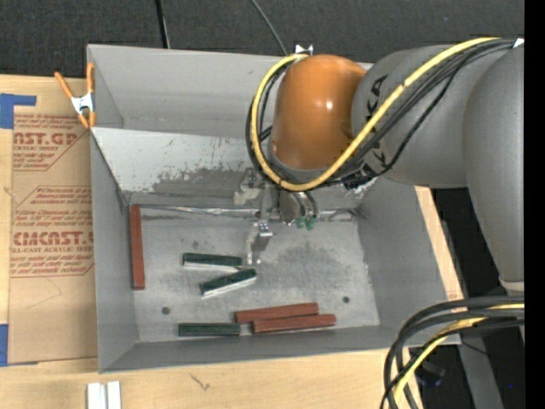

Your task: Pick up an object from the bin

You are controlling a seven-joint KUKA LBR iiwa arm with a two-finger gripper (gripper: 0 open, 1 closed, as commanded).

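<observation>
My gripper (278,230) hangs under the orange wrist cover, over the middle of the bin floor towards the back wall. It is open, with nothing between its fingers. The left fingertip (256,247) points down just above the right end of a dark green stick with a pale edge (228,282), which lies slanted. Another dark green stick (211,261) lies just left of that fingertip, almost level.
A red-brown stick (136,247) lies along the left wall. Two red-brown sticks (285,317) and a dark green stick (209,330) lie along the front wall. The arm and its cables cover the bin's back right.
</observation>
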